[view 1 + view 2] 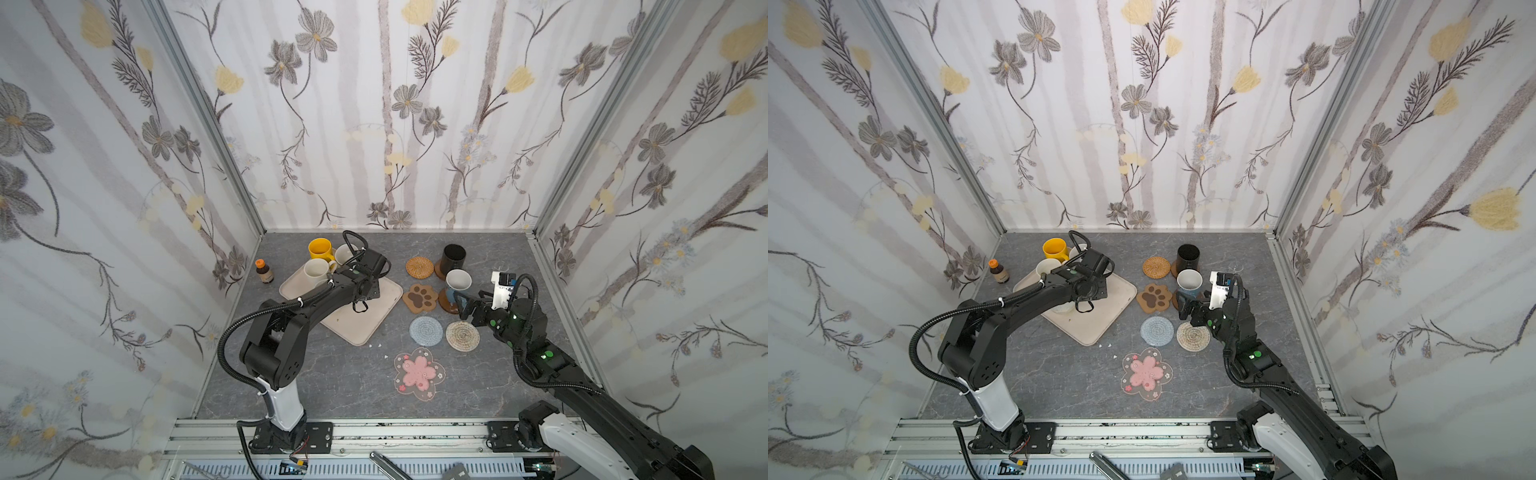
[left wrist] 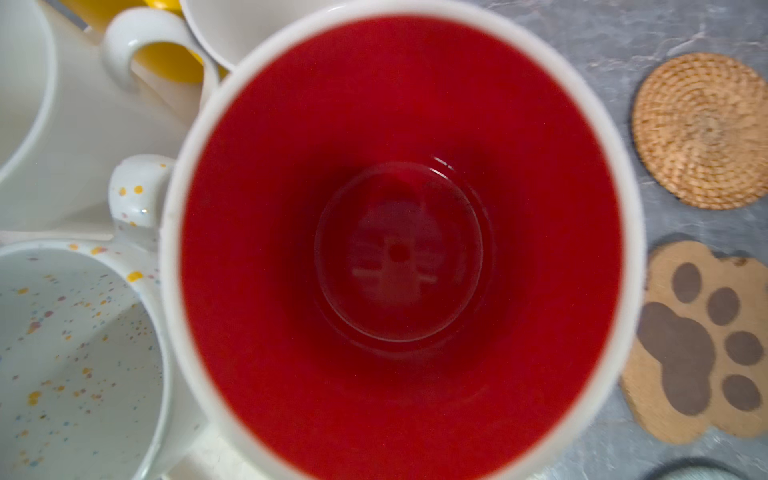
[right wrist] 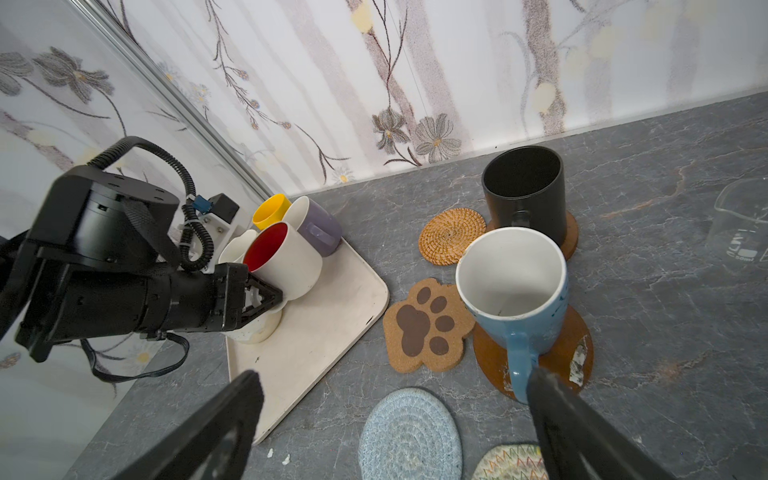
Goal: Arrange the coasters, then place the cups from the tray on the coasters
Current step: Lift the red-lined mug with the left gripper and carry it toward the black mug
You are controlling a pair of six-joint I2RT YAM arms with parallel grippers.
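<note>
Two grippers to call. Both top views: I see right gripper (image 1: 465, 305) spread wide near blue cup (image 1: 458, 280), holding nothing. Left wrist: red-inside cup (image 2: 399, 249) fills frame, fingers unseen. Right wrist: left gripper (image 3: 266, 301) pinched on red-inside cup, tilted over tray (image 3: 332, 332); blue cup on wooden coaster (image 3: 490, 357).

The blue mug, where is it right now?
In both top views the blue mug stands right of centre on a brown wooden coaster, just right of the paw-print coaster and in front of the black mug.
</note>
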